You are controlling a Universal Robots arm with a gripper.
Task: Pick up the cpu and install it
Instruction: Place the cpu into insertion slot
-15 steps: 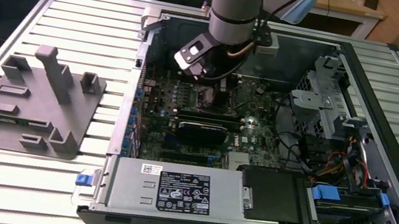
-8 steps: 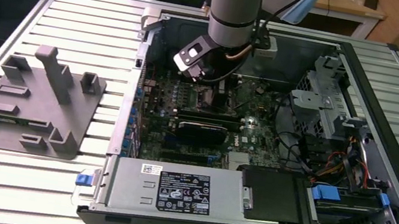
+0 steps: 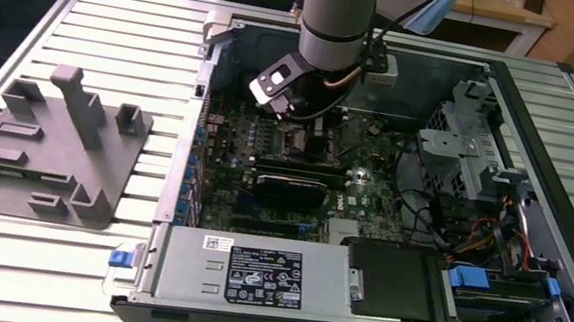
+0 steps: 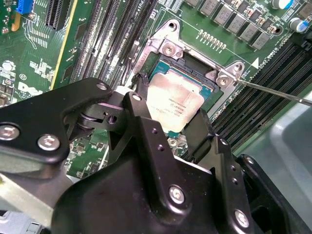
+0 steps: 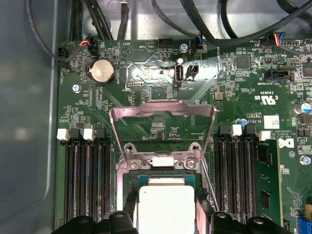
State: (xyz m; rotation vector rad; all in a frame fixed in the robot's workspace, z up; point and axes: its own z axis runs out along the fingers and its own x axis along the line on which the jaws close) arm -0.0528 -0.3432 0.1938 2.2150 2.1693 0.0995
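Note:
The cpu (image 4: 176,100), a square chip with a silvery-white top, sits between my two black fingers (image 4: 141,113), right over the open socket (image 4: 197,73) on the green motherboard. My gripper (image 4: 170,111) is shut on the cpu's two opposite edges. In the first wrist view the cpu (image 5: 165,208) lies just inside the socket frame, and the metal load plate (image 5: 163,122) is flipped up behind it. In the exterior view my gripper (image 3: 305,125) reaches down into the open computer case (image 3: 551,258).
Memory slots (image 5: 85,180) run along both sides of the socket. A thin lever wire (image 4: 273,91) sticks out beside it. Cables (image 5: 204,29) cross the case wall behind. A grey fixture (image 3: 44,147) stands on the slatted table at the exterior view's left.

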